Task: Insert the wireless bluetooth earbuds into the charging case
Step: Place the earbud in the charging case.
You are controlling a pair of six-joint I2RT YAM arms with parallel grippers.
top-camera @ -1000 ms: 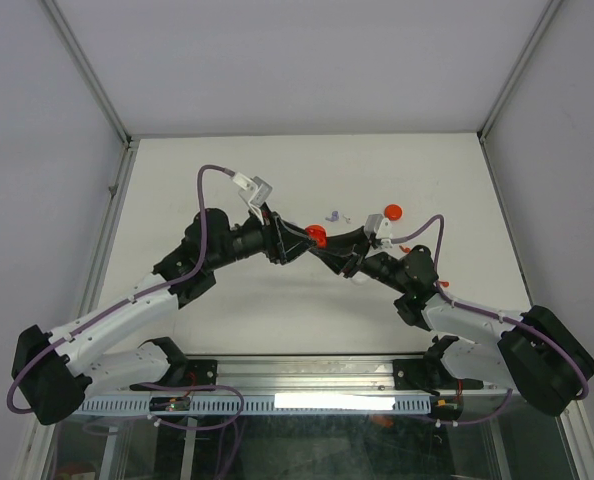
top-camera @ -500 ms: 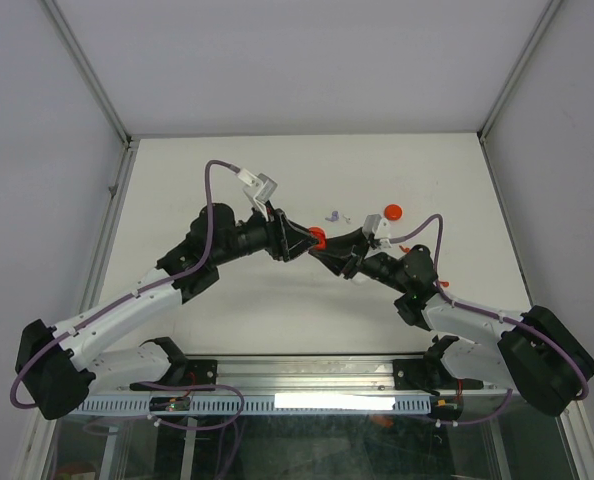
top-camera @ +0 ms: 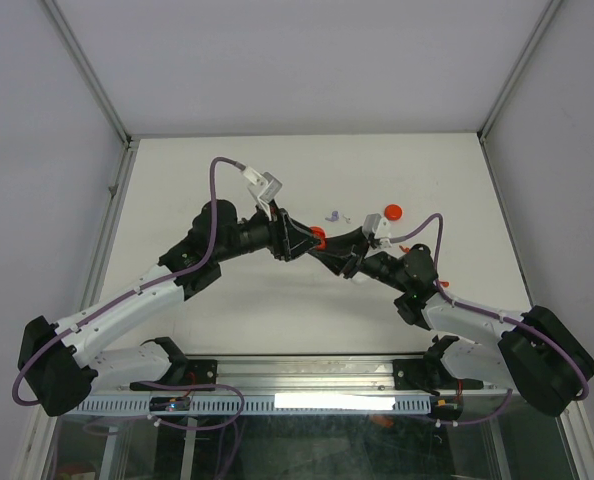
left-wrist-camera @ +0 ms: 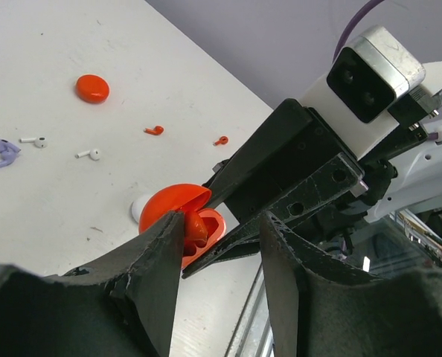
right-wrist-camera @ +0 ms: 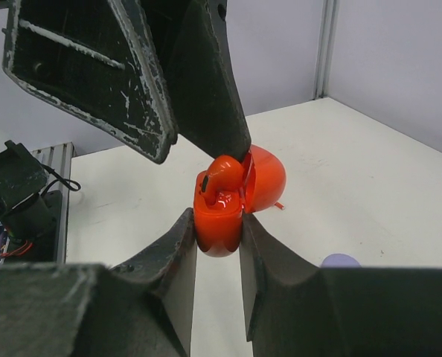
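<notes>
My right gripper [right-wrist-camera: 218, 227] is shut on the body of an open red charging case [right-wrist-camera: 219, 219], lid [right-wrist-camera: 266, 178] flipped back, held above the table. A red earbud [right-wrist-camera: 225, 175] sits in the case, head up. My left gripper [left-wrist-camera: 221, 286] is open; one of its fingers [right-wrist-camera: 206, 82] touches the earbud from above. In the left wrist view the earbud [left-wrist-camera: 193, 227] lies beside the left finger [left-wrist-camera: 158, 275] in the case [left-wrist-camera: 169, 212]. In the top view both grippers meet at the case [top-camera: 318, 237]. Loose red earbuds [left-wrist-camera: 155, 131], white earbuds [left-wrist-camera: 89, 154] and lilac earbuds [left-wrist-camera: 4, 152] lie on the table.
A round red disc [left-wrist-camera: 92, 88] lies at the back, also in the top view [top-camera: 393, 211]. A white disc [left-wrist-camera: 139, 208] is partly hidden behind the case lid. A lilac disc [right-wrist-camera: 341, 260] shows behind my right finger. The aluminium rail [top-camera: 307, 375] runs along the near edge.
My left gripper was already at the case held by my right gripper and now touches the earbud there. The right arm has barely moved.
</notes>
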